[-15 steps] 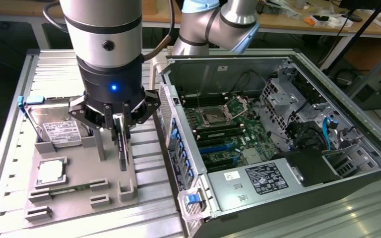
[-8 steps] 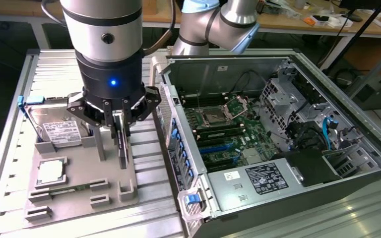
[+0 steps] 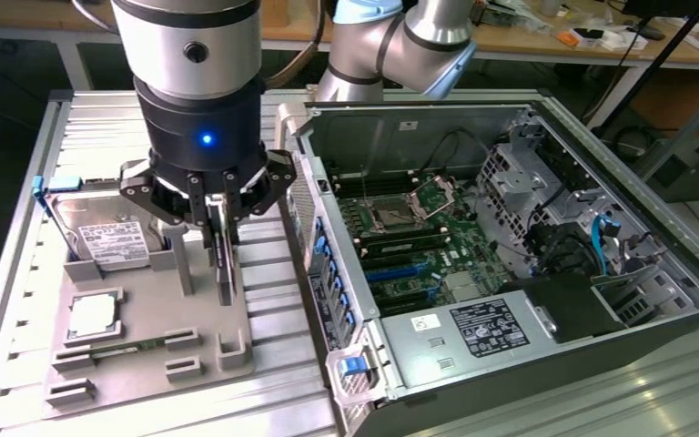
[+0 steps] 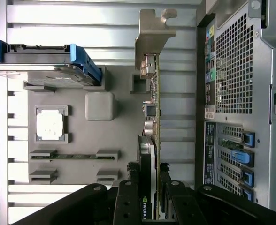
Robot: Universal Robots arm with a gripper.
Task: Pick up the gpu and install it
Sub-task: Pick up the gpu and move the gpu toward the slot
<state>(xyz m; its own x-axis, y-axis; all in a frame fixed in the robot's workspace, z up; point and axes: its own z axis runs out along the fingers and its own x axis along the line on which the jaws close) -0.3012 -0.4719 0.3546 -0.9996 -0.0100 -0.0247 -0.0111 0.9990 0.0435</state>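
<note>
I had the tool (image 3: 221,211) clenched on the gpu (image 3: 225,271), which hung clear of its holder (image 3: 143,364), presumably for installing; computer case (image 3: 422,116) at the exterior view's three o'clock.

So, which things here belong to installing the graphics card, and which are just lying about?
For the job: graphics card, pincer closed on it, open computer case.
Lying about: hard drive, processor chip, memory stick, all in the gray holder.

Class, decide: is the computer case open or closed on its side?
Open: the computer case is uncovered on its side, baring the motherboard.
</note>
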